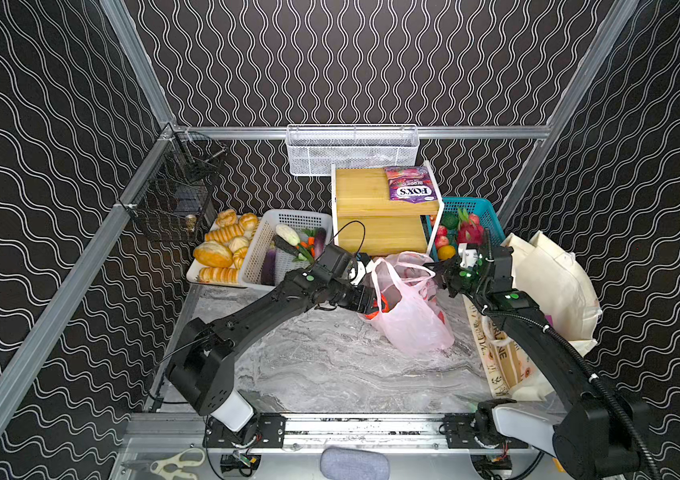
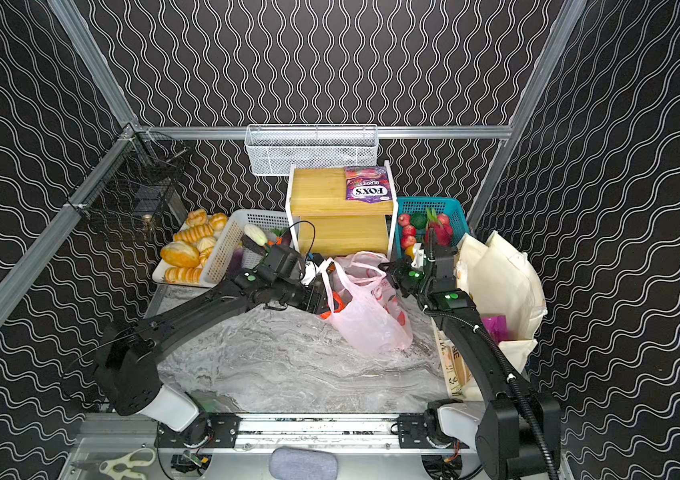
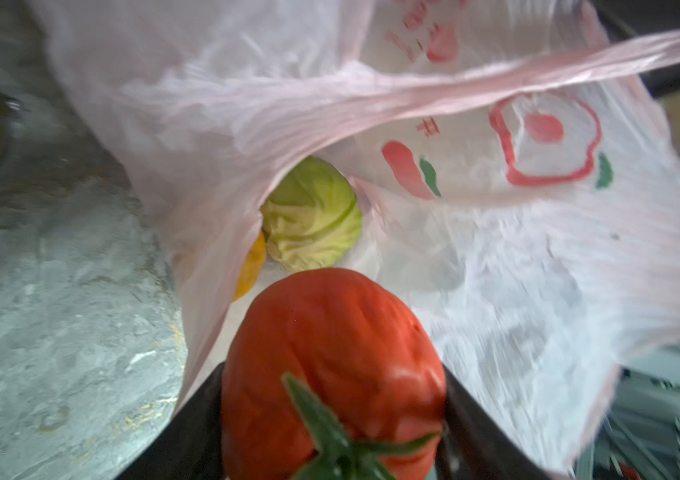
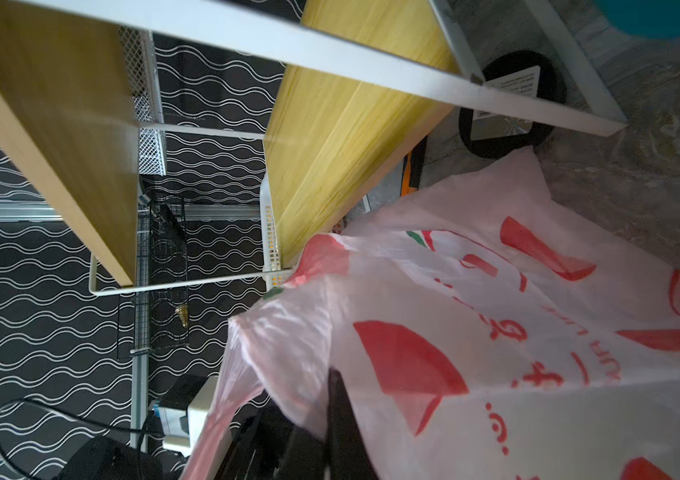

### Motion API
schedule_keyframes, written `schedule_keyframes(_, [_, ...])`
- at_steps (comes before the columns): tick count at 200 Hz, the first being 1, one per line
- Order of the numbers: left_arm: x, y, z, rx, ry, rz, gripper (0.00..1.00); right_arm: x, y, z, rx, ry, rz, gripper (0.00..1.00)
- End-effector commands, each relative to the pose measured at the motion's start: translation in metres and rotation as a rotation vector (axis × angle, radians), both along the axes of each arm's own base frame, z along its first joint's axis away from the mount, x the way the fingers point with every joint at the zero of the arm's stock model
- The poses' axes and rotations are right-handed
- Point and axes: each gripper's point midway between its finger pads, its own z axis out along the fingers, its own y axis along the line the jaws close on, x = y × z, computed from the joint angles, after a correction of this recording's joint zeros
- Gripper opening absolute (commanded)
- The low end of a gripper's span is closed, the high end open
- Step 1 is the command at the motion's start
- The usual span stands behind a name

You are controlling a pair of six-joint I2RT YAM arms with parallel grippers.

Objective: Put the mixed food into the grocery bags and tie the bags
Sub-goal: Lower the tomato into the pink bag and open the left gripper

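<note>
A: The red tomato point(image 3: 330, 357) sits at the mouth of the pink bag point(image 1: 409, 324), clamped in the left gripper point(image 3: 334, 415).

B: I'd push it deeper, toward the cabbage point(image 3: 313, 216) inside the bag, before letting go. The right gripper point(image 1: 433, 268), pinched on the bag's rim, should hold the mouth wide.

A: The tomato looks glossy, dented and green-stemmed.

A red tomato point(image 3: 330, 353) sits gripped in the left end effector point(image 1: 377, 307) at the mouth of the pink bag point(image 1: 409, 320), with a green cabbage point(image 3: 313, 216) just ahead inside.
</note>
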Motion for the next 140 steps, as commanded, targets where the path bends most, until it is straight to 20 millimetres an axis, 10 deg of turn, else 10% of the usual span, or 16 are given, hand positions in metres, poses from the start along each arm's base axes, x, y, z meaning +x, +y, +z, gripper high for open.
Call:
schedule_keyframes(1, [-0.018,-0.007,0.002,-0.019,0.011,-0.118,0.5,0.0,0.006,0.017,0.008,-0.067,0.045,0.0])
schedule_keyframes(67, [-0.035,-0.062,0.006,-0.111,0.05,-0.252,0.57,-0.008,0.011,0.018,0.027,-0.086,0.085,0.0])
schedule_keyframes(140, [0.026,-0.072,0.025,-0.175,-0.145,0.063,0.74,-0.007,0.012,0.021,0.063,-0.084,0.072,0.0])
